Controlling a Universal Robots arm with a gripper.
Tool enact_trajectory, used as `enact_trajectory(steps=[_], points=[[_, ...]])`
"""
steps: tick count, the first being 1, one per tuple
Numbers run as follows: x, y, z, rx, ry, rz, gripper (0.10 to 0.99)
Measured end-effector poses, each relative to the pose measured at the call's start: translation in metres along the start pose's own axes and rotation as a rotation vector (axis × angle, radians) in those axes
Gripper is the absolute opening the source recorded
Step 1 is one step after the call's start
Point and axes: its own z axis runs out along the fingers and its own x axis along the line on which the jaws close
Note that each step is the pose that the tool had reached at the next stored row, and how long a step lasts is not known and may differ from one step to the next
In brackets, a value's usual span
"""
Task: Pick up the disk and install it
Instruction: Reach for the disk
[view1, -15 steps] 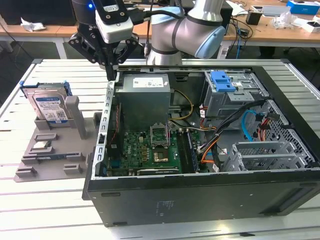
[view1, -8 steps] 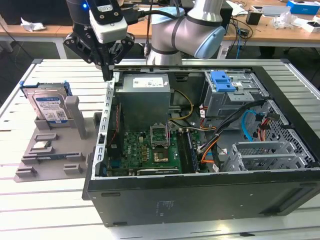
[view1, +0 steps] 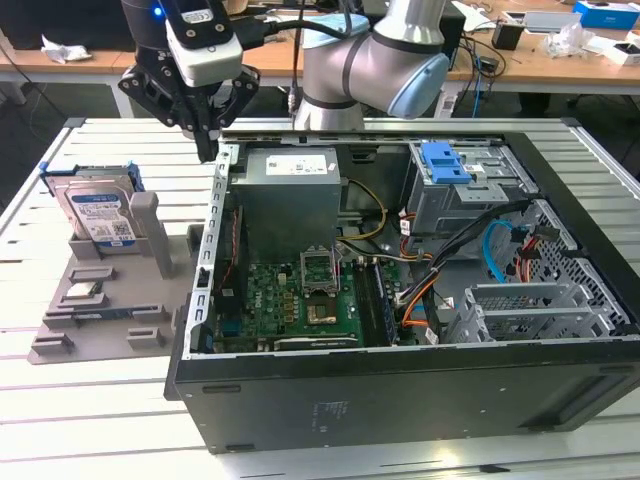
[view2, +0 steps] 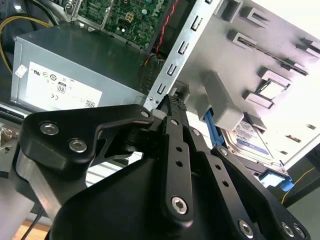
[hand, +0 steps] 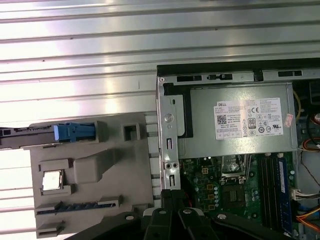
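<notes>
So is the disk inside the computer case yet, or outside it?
Outside. The disk stands propped on edge in the grey fixture beside the open case.

A white sticker (hand: 250, 118) with black print, certification marks and a barcode sits on the grey power supply (hand: 210, 135) inside the computer case (view1: 400, 400). Outside the case, beyond the power supply, the disk (view1: 85, 195) carries a white-and-blue printed label (view1: 103, 222); its wording cannot be made out.
</notes>
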Motion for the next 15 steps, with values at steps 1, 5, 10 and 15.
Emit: enact_trajectory(steps=[1, 5, 10, 15], points=[[0.0018, -0.0001, -0.0001, 0.0, 0.0, 0.0, 0.106], [0.0067, -0.0005, -0.0002, 0.0, 0.0, 0.0, 0.106], [0.016, -0.0012, -0.0005, 0.0, 0.0, 0.0, 0.106], [0.0249, -0.0018, -0.0007, 0.0, 0.0, 0.0, 0.106]])
